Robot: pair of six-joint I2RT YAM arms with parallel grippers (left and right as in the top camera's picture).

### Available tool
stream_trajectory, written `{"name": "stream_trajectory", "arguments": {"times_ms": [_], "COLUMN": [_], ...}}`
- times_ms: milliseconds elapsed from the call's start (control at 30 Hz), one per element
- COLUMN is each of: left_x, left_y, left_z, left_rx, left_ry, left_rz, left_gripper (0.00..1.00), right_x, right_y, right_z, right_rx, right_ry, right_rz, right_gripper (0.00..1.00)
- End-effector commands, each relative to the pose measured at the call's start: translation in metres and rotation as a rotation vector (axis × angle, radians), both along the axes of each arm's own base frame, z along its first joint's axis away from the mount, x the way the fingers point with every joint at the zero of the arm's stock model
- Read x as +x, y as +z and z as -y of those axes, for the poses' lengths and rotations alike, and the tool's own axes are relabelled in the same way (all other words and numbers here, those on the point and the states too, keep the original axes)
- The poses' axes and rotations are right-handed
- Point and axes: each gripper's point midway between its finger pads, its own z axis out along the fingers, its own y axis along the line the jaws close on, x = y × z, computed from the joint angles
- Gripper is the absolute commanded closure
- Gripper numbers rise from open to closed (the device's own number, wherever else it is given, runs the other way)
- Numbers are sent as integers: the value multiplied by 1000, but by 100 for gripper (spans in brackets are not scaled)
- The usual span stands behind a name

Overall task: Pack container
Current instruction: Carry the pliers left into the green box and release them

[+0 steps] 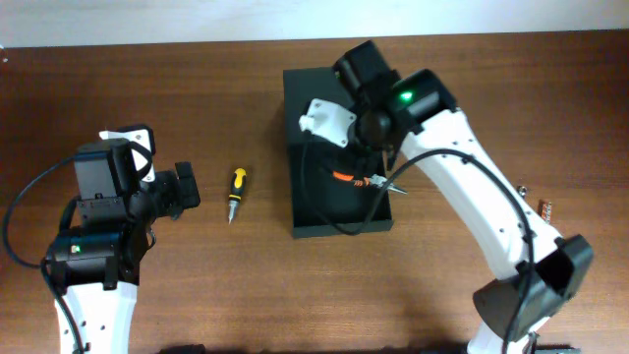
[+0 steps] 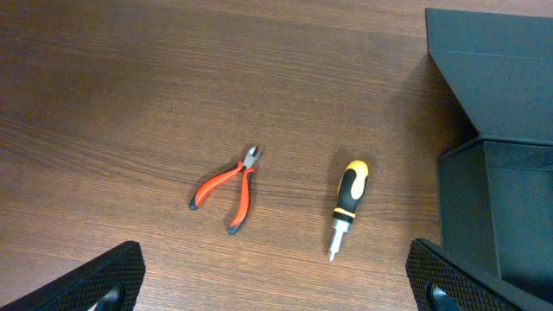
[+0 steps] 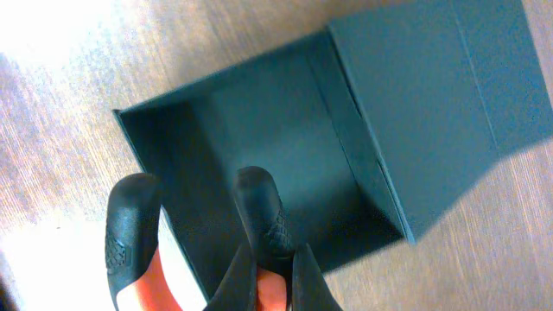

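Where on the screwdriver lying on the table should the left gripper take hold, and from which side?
On the thick yellow-and-black handle of the screwdriver, straight down from above, fingers closing across its width. It lies flat, and its metal shaft is thin. The pliers and the container lie apart from it on either side, so both fingers likely have room.

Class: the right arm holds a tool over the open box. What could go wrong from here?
1. The orange-handled tool in the right gripper lies crosswise over the container. Its metal tip seems to reach the right wall and may snag when lowered.
2. The red cutters and the screwdriver lie well apart, so grasping one should not nudge the other.
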Motion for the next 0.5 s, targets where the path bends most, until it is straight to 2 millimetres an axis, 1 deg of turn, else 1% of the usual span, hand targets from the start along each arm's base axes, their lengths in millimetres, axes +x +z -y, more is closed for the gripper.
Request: {"name": "stream_trajectory", "arguments": {"times_ms": [0, 67, 100, 200, 300, 467], "left_x": [0, 0, 0, 0, 0, 0], "left_y": [8, 7, 7, 7, 7, 7], "left_z": [1, 1, 1, 1, 1, 1], "left_rx": [4, 3, 3, 3, 3, 3], "left_ry": [-20, -20, -20, -20, -20, -20], "left_rz": [16, 14, 14, 14, 14, 15], "left_gripper": [1, 1, 1, 1, 1, 1], "right_x": [5, 7, 9, 15, 19, 25], "right_y": [-34, -50, -63, -90, -105, -119], "right_z": [-11, -12, -13, -18, -23, -30], "right_rx": [-39, -58, -72, -89, -83, -67], "right_ry": [78, 85, 92, 92, 96, 99], "right_rz": [-47, -76, -98, -136, -158, -162], "right_gripper": [96, 96, 96, 96, 96, 96]}}
